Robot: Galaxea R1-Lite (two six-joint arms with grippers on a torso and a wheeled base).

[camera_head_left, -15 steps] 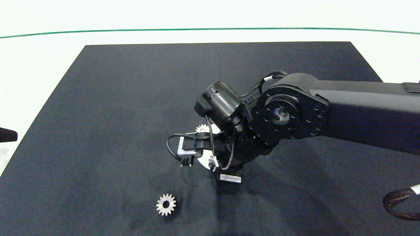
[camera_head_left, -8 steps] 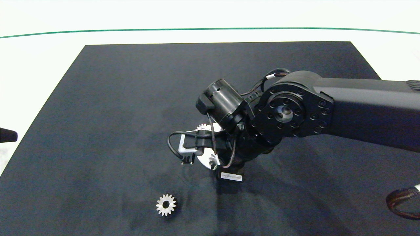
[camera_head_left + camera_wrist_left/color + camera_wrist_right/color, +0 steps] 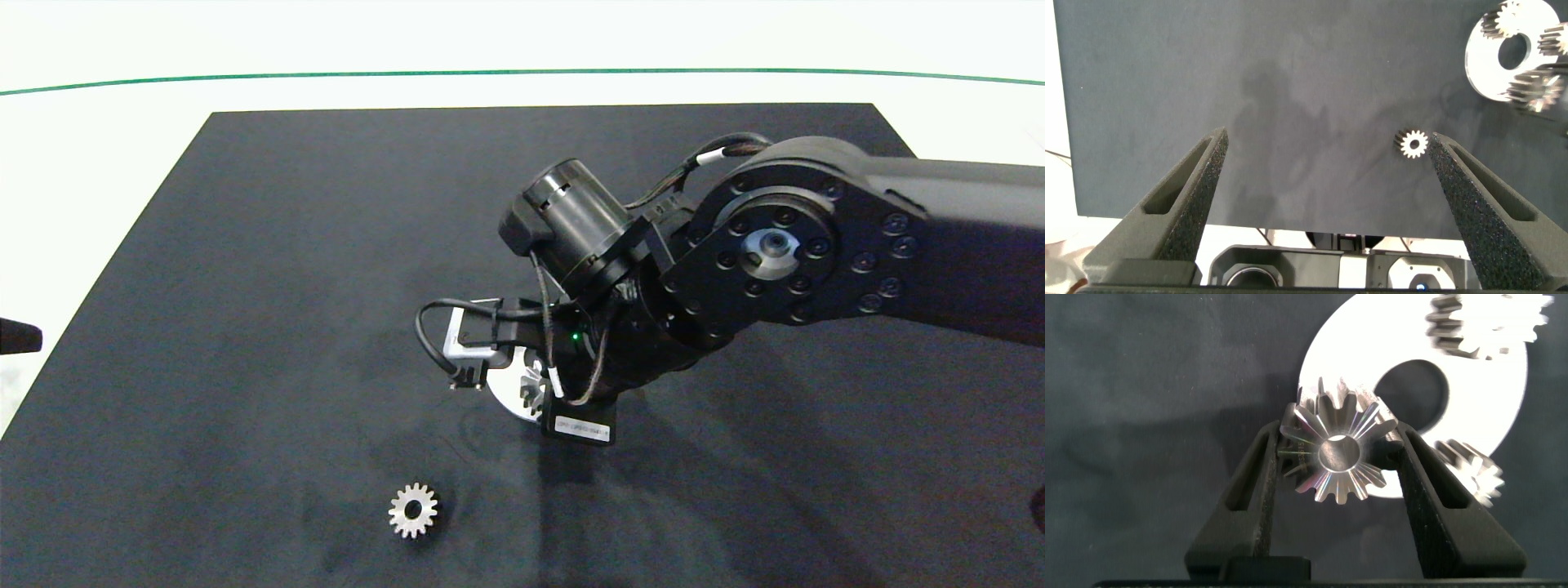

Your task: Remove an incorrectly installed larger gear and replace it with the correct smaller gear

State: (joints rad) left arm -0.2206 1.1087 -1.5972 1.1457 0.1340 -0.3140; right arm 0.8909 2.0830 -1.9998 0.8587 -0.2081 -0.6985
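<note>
- The silver ring plate (image 3: 1470, 392) is the landmark: it lies flat near the middle of the black mat (image 3: 286, 245), mostly covered by the right arm in the head view
- The right gripper (image 3: 1339, 469) hangs over the plate's rim, its two fingers clamped on the larger gear (image 3: 1337, 453)
- That gear sits between the fingers with its bore facing the wrist camera, pointed teeth splaying outward all round; its axis runs up out of the plate, and I cannot tell whether it touches the plate
- Two small gears (image 3: 1478, 322) stand on the plate's ring, beyond the held gear
- The smaller gear (image 3: 413, 510) lies flat on the mat, well apart from the plate toward the mat's near edge, bare mat all round it
- The left gripper (image 3: 1327, 175), fingers spread wide, hangs over bare mat far from the plate, near the mat's left edge
</note>
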